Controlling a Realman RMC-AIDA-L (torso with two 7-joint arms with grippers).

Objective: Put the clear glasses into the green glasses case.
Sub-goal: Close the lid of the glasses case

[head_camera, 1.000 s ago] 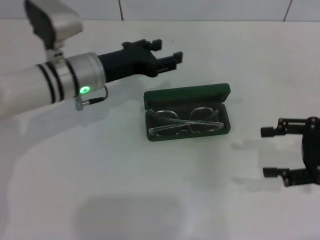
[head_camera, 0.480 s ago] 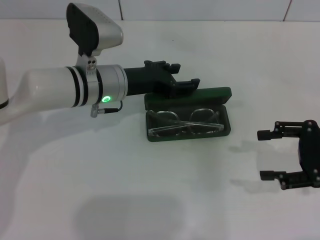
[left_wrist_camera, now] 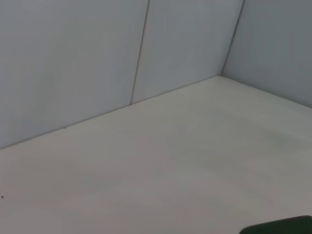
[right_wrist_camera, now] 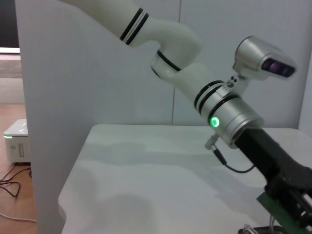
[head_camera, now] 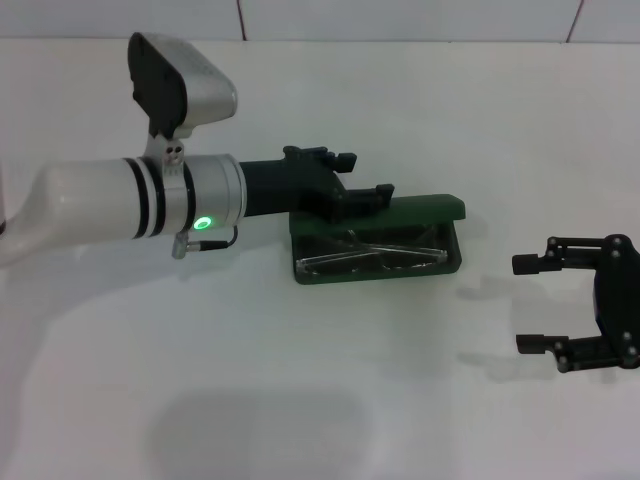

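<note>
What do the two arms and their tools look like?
The left arm is white and round, with two black rings and a silver cuff carrying a lit green light and a thin black cable. A silver and black camera box sits on its wrist. The left tool is black, with two blocky fingers. The right tool is also black, with two thin linked fingers.

The dark green hard-shell glasses case [head_camera: 378, 265] looks matt, the transparent plastic glasses [head_camera: 372, 254] glossy, the smooth white table [head_camera: 300, 380] faintly sheened.
</note>
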